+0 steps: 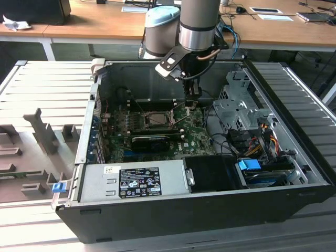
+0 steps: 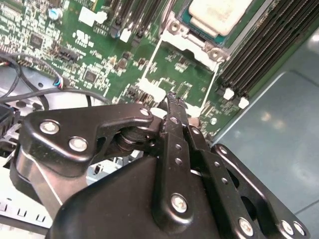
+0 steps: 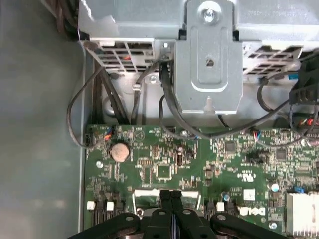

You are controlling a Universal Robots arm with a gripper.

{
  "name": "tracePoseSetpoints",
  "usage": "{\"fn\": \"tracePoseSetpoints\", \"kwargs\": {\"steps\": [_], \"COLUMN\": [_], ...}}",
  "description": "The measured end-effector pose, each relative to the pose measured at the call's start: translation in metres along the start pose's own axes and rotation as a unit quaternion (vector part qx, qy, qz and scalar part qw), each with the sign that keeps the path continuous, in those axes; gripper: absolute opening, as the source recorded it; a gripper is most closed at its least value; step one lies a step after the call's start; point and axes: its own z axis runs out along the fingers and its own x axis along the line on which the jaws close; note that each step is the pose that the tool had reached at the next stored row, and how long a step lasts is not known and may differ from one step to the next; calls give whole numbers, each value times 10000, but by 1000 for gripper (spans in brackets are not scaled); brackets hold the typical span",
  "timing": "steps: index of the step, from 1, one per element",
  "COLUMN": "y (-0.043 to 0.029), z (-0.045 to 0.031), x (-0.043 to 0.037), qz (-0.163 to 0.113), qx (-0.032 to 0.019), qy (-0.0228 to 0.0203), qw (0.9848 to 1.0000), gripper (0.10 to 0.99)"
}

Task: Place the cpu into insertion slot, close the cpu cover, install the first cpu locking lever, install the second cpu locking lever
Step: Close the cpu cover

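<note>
The cpu (image 2: pixel 219 14), a dull silver square, lies seated in the insertion slot (image 1: pixel 156 119) on the green board. In the second wrist view, the cpu cover (image 2: pixel 149 89) stands open as a thin metal frame with the board showing through its cut-out. My gripper (image 2: pixel 173 99) is shut, fingers pressed together with nothing between them. Its tips sit right at the cover's free edge (image 3: pixel 144 191); contact cannot be made out. In the exterior view the gripper (image 1: pixel 192 102) hangs just to the exterior view's right of the slot.
Black memory slots (image 2: pixel 254 55) flank the socket. A black graphics card (image 1: pixel 155 140) lies in front of it. A grey drive cage (image 3: pixel 209 55) with loose cables (image 1: pixel 257 142) fills the case's right side, and the power supply (image 1: pixel 131 181) sits at the front.
</note>
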Motion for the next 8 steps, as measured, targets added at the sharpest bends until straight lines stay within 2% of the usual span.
{"fn": "tracePoseSetpoints", "kwargs": {"steps": [5,8], "y": [155,206], "z": [24,45], "x": [3,6], "qz": [-1,-1], "qx": [12,20], "qy": [1,2], "qw": [10000,10000], "gripper": [106,106]}}
